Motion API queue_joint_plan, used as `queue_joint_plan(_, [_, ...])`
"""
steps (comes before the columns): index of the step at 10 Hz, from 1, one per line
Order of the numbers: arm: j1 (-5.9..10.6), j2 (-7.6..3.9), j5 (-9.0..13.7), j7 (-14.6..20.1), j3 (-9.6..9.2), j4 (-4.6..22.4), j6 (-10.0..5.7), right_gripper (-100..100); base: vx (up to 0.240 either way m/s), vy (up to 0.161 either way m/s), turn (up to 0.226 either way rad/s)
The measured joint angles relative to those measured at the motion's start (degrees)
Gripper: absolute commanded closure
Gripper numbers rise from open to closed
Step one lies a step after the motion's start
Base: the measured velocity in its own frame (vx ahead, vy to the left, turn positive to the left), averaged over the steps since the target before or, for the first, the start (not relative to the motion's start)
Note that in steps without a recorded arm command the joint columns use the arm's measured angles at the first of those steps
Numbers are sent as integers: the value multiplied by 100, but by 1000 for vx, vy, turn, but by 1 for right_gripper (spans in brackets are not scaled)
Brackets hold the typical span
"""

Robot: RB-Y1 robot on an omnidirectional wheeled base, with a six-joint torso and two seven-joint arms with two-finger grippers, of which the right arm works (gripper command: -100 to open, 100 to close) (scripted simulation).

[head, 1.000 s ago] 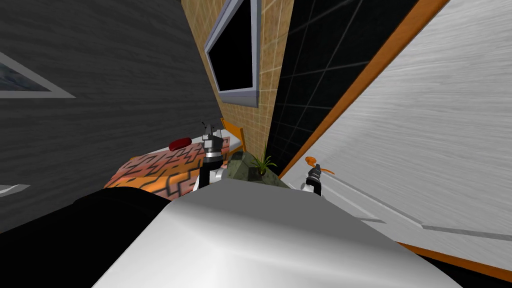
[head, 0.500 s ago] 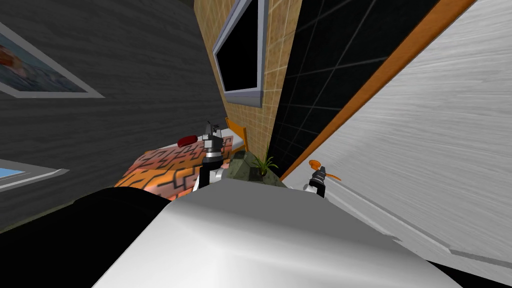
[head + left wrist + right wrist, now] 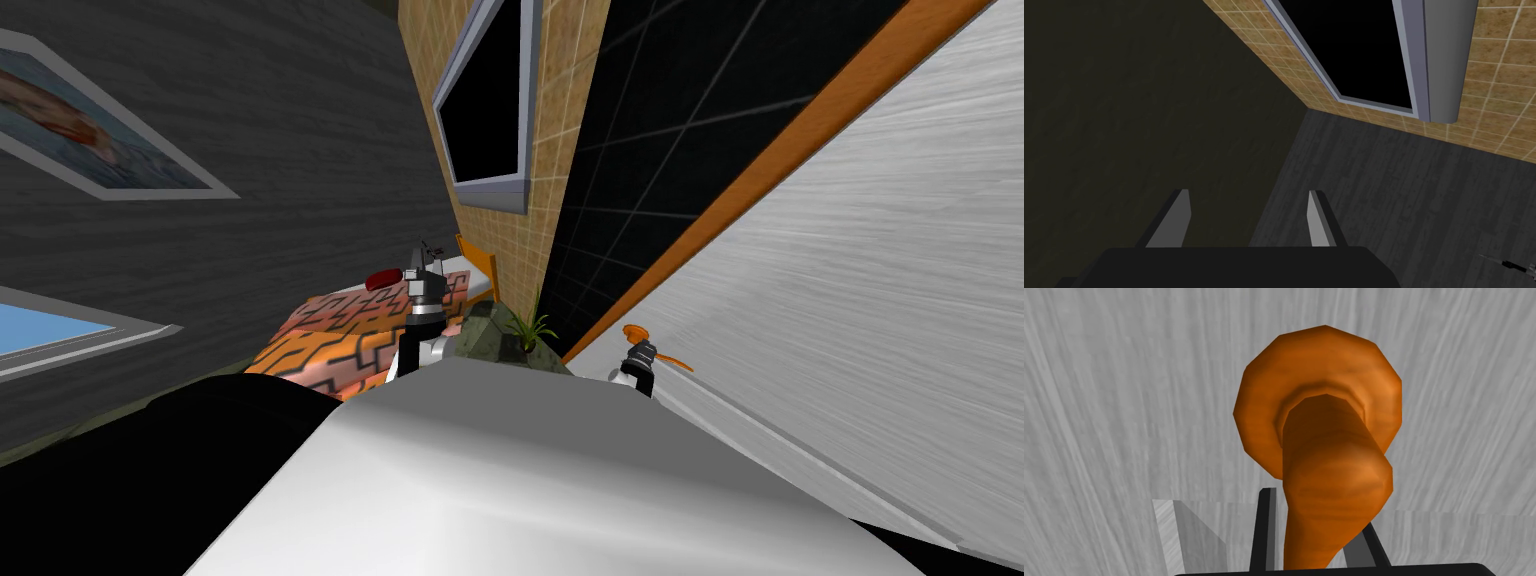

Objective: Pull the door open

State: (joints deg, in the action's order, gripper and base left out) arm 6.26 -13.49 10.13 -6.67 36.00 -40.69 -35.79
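Note:
The door [image 3: 850, 250] is a pale grey streaked panel in an orange frame [image 3: 760, 130], on my right. Its orange lever handle [image 3: 645, 337] sticks out from a round rose. In the right wrist view the handle [image 3: 1324, 438] runs from the door [image 3: 1124, 388] down between the fingers [image 3: 1267, 523] of my right gripper [image 3: 1319, 503], which stand open around it. In the head view, my right gripper [image 3: 640, 355] sits at the lever. My left gripper [image 3: 425, 262] is held up over the bed; its wrist view shows it [image 3: 1246, 220] open and holding nothing.
A bed [image 3: 340, 345] with an orange zigzag cover and a red pillow [image 3: 383, 279] lies ahead on the left. A potted plant [image 3: 525, 328] stands on a greenish cabinet [image 3: 485, 335] by the door frame. A window [image 3: 485, 100] sits in the tan tiled wall.
The whole head view has shifted, so I have moved. My right gripper has stayed at the handle's lever. The left arm holds its pose.

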Motion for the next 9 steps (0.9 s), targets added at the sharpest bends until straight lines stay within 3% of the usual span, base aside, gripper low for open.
queue_joint_plan(4, [0,-4,1,2,2,-3,3,100,-23,13,9])
queue_joint_plan(8, [-12,-96,-64,165,-181,34,-39,100,-200,45,52])
queue_joint_plan(9, [-52,-55,-96,201,-260,-63,9,100,-258,-11,109])
